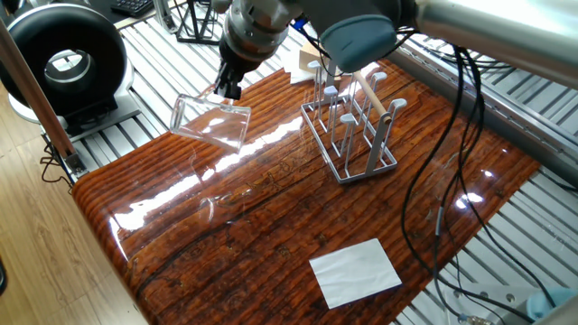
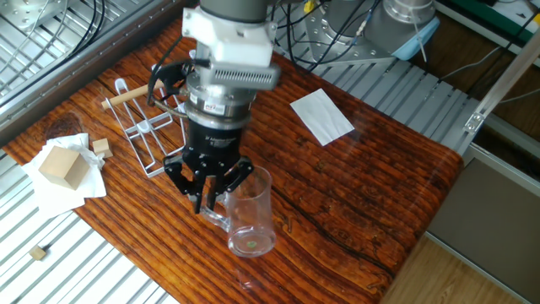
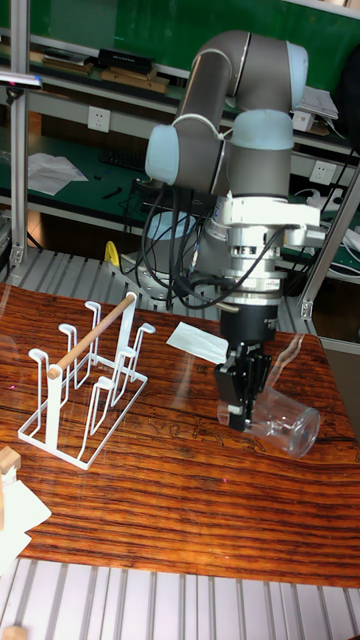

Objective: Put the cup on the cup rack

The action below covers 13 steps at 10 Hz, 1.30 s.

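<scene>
While the end effector (image 2: 208, 196) points down over the bench (image 2: 371, 169), its fingers are closed on the handle of the cup (image 2: 249, 213). The cup is lifted off the bench and lies tilted, almost on its side. In the tall fixed view the thick base of the cup (image 3: 283, 419) points away from the end effector (image 3: 238, 399) and slightly down, and the wood is visible under the glass. In one fixed view the cup (image 1: 211, 124) hangs over the bench edge near the metal slats, with the end effector (image 1: 228, 88) at its handle.

The rack (image 2: 150, 133) stands on the bench behind the arm in the other fixed view, well apart from the cup. It is a white wire frame with upright pegs and a light wooden rod across the top. In the tall fixed view the rack (image 3: 88, 387) stands to the left, and its pegs are bare. In one fixed view the rack (image 1: 350, 129) is to the right of the cup.

A white sheet of paper (image 2: 321, 116) lies flat on the bench, on the far side from the rack. Beside the bench, a wooden block (image 2: 60, 165) rests on crumpled white paper, and a smaller block (image 2: 101, 146) lies next to it.
</scene>
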Each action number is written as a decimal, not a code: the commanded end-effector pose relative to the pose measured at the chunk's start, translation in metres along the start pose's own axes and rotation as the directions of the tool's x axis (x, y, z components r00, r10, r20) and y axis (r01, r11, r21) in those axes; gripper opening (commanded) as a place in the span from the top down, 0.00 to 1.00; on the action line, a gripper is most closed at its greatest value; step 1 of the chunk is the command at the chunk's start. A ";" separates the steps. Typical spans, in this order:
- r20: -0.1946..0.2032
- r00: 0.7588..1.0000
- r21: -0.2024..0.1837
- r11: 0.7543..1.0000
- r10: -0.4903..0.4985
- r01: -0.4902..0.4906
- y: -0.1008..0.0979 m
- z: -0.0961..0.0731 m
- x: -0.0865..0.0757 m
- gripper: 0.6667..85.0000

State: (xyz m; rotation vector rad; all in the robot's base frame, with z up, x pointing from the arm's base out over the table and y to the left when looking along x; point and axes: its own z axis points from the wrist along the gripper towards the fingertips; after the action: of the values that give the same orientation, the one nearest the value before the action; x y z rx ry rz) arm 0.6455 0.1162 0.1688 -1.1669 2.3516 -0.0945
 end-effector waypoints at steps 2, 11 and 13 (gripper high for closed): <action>0.018 1.000 -0.023 1.000 0.018 -0.018 0.005 -0.004 -0.002 1.00; 0.088 0.991 0.047 0.993 0.101 -0.106 -0.011 -0.018 -0.018 1.00; 0.076 0.994 0.016 0.997 0.080 -0.082 -0.002 -0.018 -0.006 1.00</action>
State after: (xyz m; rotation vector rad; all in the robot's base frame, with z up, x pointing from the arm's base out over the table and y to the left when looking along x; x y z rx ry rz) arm 0.6470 0.1188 0.1839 -1.0573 2.3368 -0.0695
